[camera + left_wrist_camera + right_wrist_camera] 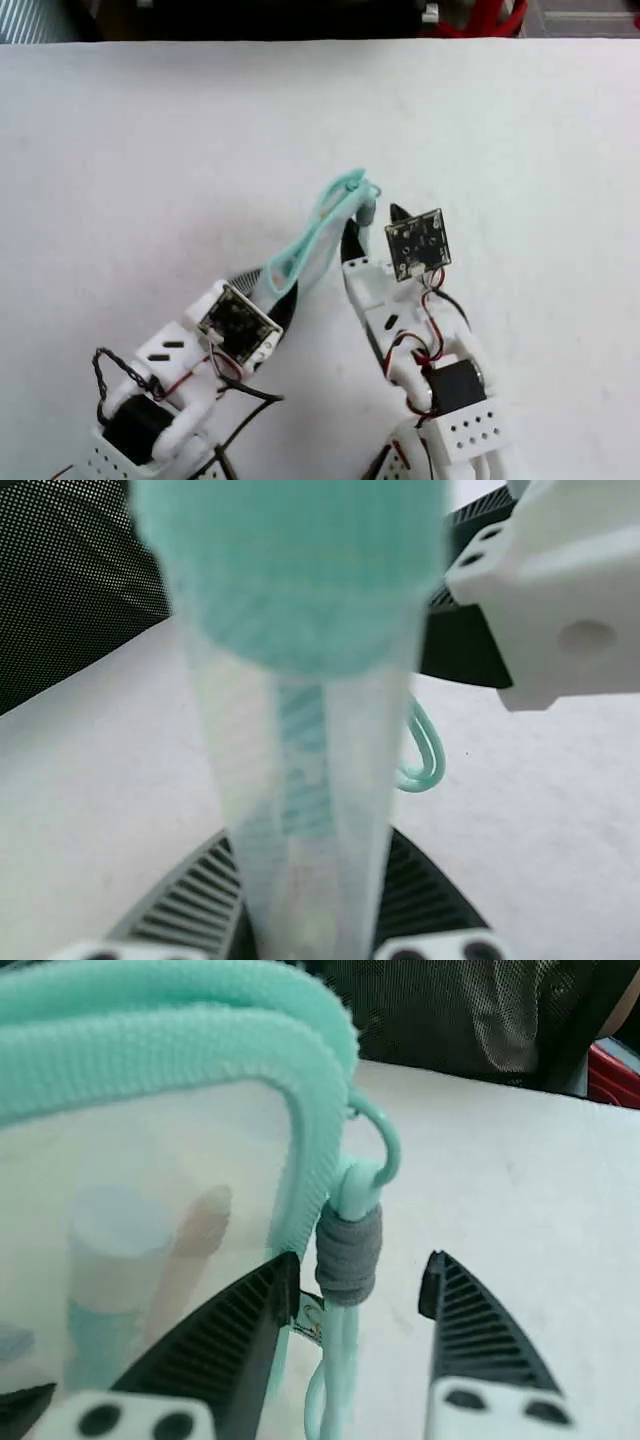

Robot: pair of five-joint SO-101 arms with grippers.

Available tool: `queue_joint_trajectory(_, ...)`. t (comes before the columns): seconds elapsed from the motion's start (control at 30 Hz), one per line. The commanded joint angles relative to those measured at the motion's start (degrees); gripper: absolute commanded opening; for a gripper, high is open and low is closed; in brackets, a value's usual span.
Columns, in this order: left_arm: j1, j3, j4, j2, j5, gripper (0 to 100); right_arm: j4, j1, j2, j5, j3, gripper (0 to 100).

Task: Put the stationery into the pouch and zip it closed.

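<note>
White tabletop (120,150) carries everything, with dark mesh and clutter beyond its far edge. On it, between the two arms, stands the clear plastic pouch with mint-green fabric edging (305,250), raised on its edge rather than lying flat.

At one end of the pouch the left gripper (310,860) has its black ribbed jaws closed against both clear walls, pinching the pouch and holding it up. At the opposite end the right gripper (360,1265) is spread wide and grasps nothing. The mint-green pull cord (335,1380) and its small grey bead (348,1250) hang between the jaws, one jaw lying just beside the pouch's corner.

The risk, as I judge it, is that the right jaws close on the slack cord alone. The bead could then slip out, or the pull could tug the pouch from the left gripper's pinch.

Inside the pouch, through the wall, show a pale blue-white cylinder (105,1250) and a tan stick (195,1240) beside it. Whether the zip is fully run I cannot tell.
</note>
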Motion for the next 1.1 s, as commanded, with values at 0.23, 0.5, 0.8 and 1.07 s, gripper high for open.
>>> queue_joint_trajectory(0.23,0.9,-2.3,0.3,0.3,-0.6,2,-18.0,3.2,20.1,-0.4,-2.2,19.0)
queue_joint_trajectory(0.5,0.9,-2.3,0.3,0.3,-0.6,2,-24.6,4.3,28.5,0.3,-6.8,13.9)
queue_joint_trajectory(0.8,0.9,-2.3,0.2,0.3,-0.6,2,-14.4,5.2,16.9,2.0,-6.5,19.5)
queue_joint_trajectory(1.07,0.9,-2.2,0.3,0.3,-0.6,2,-14.0,5.3,12.9,2.7,-4.4,8.7)
